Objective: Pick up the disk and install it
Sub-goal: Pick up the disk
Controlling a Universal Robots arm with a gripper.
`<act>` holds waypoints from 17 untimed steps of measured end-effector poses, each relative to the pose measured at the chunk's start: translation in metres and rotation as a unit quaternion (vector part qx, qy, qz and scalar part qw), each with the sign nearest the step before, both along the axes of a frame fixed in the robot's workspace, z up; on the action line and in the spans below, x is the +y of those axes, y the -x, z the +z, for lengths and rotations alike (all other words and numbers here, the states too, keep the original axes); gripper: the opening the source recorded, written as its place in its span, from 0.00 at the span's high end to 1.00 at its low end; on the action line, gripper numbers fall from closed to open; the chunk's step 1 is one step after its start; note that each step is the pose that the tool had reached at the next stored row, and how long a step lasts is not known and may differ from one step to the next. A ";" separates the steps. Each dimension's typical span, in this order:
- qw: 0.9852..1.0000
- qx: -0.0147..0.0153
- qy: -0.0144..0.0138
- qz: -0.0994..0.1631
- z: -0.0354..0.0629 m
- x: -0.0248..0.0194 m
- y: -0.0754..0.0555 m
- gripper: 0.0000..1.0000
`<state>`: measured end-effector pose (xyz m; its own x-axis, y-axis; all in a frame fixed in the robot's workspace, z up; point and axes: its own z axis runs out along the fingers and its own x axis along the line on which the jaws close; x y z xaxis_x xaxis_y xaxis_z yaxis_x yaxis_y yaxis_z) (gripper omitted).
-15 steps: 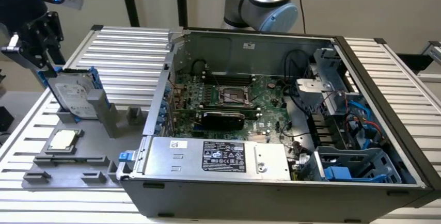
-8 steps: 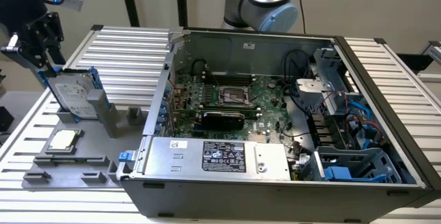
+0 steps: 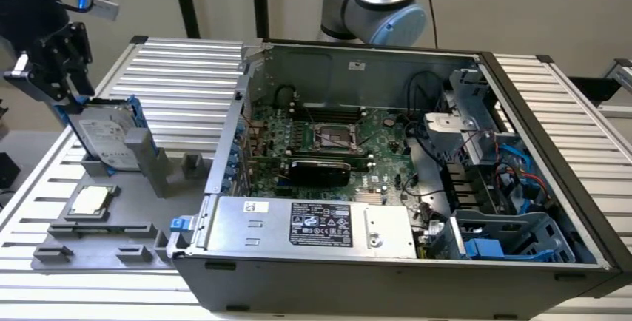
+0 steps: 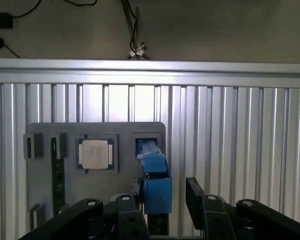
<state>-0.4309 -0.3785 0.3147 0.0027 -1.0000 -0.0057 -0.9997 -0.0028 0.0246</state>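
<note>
The flat grey plastic fixture plate (image 3: 99, 243) lies on the ribbed aluminium table (image 3: 188, 69), and everything here sits around it. The disk (image 3: 103, 134), a silver-grey rectangular hard drive with a white label and a bright blue plastic carrier, stands on edge in an upright grey holder at the plate's far corner, leaning back a little. The black gripper (image 3: 67, 93) hangs right over the top edge of the disk.

From the wrist view, the gripper (image 4: 165, 192) has its jaws spread to either side of the blue carrier edge of the disk (image 4: 155, 170). One black finger (image 4: 135, 190) is close alongside the carrier and the other stands off with a clear gap, so nothing is pinched.

Also on the plate, a small square silver processor chip (image 3: 89, 201) lies flat in a recess beside the disk's holder. The open grey metal computer case (image 3: 395, 276) rests just beside the plate, on the exterior view's right.
</note>
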 end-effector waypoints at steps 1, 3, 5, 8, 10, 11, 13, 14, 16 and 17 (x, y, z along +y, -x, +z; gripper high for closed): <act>1.000 0.000 0.002 0.000 -0.0010 0.0000 0.000 0.00; 1.000 0.000 0.005 0.000 -0.0032 0.0000 0.000 0.00; 1.000 0.000 0.007 0.000 -0.0055 0.0000 0.000 0.00; 1.000 -0.003 0.008 0.000 -0.0092 0.0000 0.001 0.00; 1.000 -0.006 0.008 0.000 -0.0115 -0.0001 0.002 0.00; 1.000 -0.009 0.008 0.000 -0.0126 -0.0002 0.003 0.00; 1.000 -0.014 0.008 0.000 -0.0143 -0.0006 0.005 0.00; 1.000 -0.016 0.007 0.000 -0.0151 -0.0010 0.006 0.00; 1.000 -0.017 0.008 0.000 -0.0156 -0.0018 0.006 0.00; 1.000 -0.017 0.007 0.000 -0.0160 -0.0024 0.007 0.00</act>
<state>-0.4374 -0.3809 0.2987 0.0029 -1.0000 0.0094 -1.0000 -0.0030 -0.0091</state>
